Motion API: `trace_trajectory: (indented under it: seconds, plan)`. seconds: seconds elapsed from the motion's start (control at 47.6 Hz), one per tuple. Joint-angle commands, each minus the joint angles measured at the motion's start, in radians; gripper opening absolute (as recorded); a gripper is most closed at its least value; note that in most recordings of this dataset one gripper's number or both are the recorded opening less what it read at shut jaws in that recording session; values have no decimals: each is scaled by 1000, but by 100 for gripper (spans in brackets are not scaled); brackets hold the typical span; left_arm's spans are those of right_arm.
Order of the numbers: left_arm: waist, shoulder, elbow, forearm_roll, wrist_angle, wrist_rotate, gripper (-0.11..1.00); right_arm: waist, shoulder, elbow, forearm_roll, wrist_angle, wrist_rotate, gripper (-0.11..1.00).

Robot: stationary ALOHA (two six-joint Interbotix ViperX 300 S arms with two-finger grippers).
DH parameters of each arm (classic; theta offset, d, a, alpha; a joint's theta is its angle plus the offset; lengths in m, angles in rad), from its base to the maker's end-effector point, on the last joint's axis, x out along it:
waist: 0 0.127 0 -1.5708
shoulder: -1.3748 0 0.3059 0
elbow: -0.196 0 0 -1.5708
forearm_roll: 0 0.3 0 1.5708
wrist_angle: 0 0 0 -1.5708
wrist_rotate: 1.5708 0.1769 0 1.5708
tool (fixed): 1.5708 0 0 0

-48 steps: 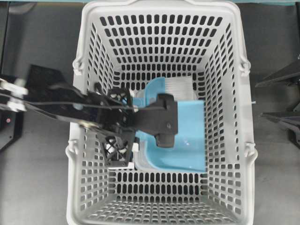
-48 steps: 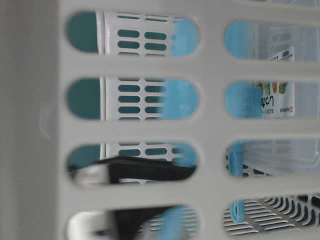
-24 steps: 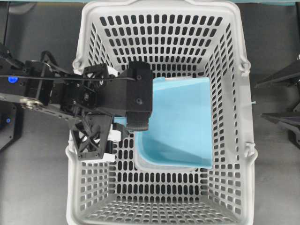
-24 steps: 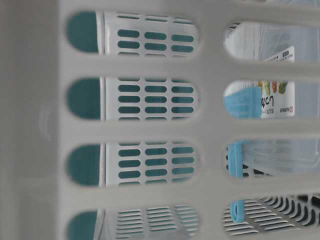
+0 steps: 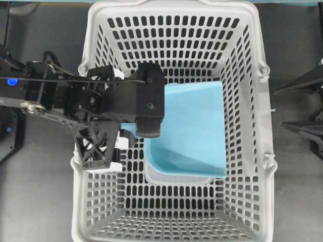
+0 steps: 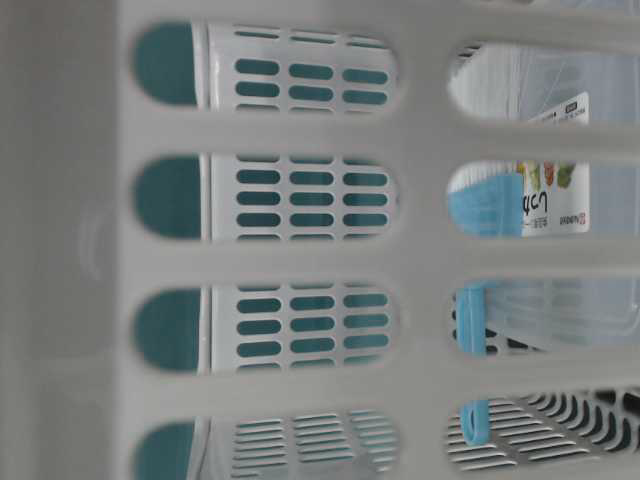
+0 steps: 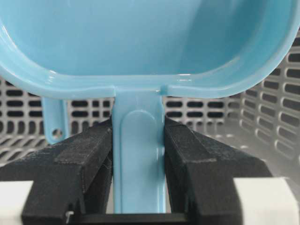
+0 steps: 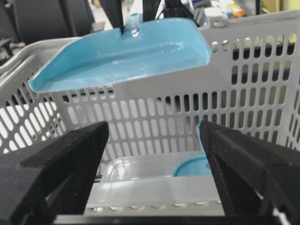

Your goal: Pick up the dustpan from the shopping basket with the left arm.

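In the left wrist view, the left pincer (image 7: 138, 187) is closed on the thin straight handle of the dustpan (image 7: 140, 42); both black fingers (image 7: 75, 173) press against the handle's sides. The scoop extends away from the pincer, its rounded rear wall just beyond the fingertips. A second blue handle with a hole (image 7: 55, 122) hangs lower, at the left.

In the overhead view, the left arm (image 5: 75, 101) reaches in from the left over the rim of the shopping basket (image 5: 171, 30). Its blocky wrist sits above the basket's left wall, pitched downward. The dustpan (image 5: 189, 128) lies to the right of the wrist, tray broad and roughly level, over the basket's interior.

In the right wrist view, the right pincer (image 8: 154, 168) stands wide open, holding nothing, outside the basket (image 8: 253, 70). The dustpan (image 8: 122, 51) is raised above the basket's rim, tilted slightly. A clear plastic container (image 8: 140, 173) and a blue piece (image 8: 192, 166) rest on the basket floor beneath.
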Motion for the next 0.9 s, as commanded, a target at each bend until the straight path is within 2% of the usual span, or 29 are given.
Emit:
trace_trajectory:
  seconds: [0.0, 0.294, 0.882]
  plan:
    - [2, -3, -40, 2, 11, 2, 28, 3, 11, -6, 3, -5, 2, 75]
    - [9, 40, -106, 3, 92, 11, 28, 0, 9, -8, 3, -6, 2, 75]
    - [6, 44, -94, 2, 94, 8, 28, 0, 9, -5, 3, -5, 2, 75]
